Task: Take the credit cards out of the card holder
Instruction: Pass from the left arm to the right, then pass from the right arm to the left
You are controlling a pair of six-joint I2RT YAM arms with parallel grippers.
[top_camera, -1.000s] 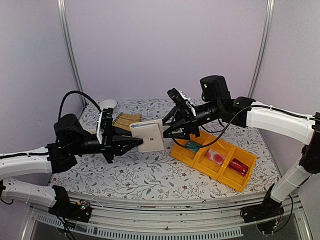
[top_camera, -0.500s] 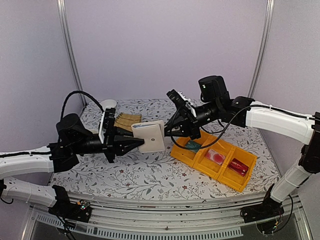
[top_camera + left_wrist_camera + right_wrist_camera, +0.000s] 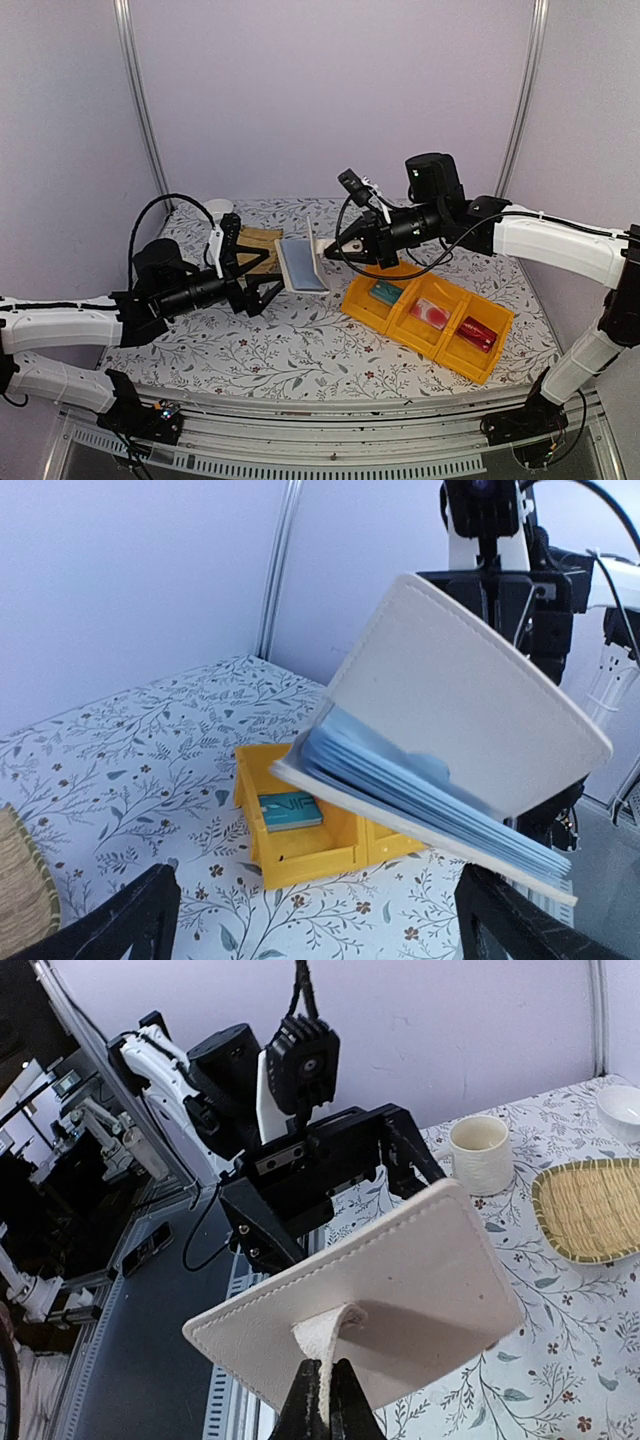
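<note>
The beige card holder (image 3: 300,263) hangs open in mid-air, its grey-blue pockets (image 3: 420,790) facing my left arm. My right gripper (image 3: 330,250) is shut on its snap tab (image 3: 335,1345). Just left of the holder is my left gripper (image 3: 265,278), open and touching nothing; its fingertips (image 3: 130,920) show at the bottom corners of the left wrist view. A teal credit card (image 3: 385,292) lies in the nearest compartment of the yellow tray (image 3: 362,310). A whitish-pink credit card with a red circle (image 3: 430,312) lies in the middle compartment. I see no card in the pockets.
A red object (image 3: 478,333) fills the tray's right compartment. A woven bamboo mat (image 3: 255,240) and a small white bowl (image 3: 215,208) sit at the back left, behind my left arm. A white cup (image 3: 478,1152) stands near the mat.
My left gripper has let go of the card holder and opened right beside it. My right gripper has shut on the snap tab, and the holder has swung open, showing its blue lining.
</note>
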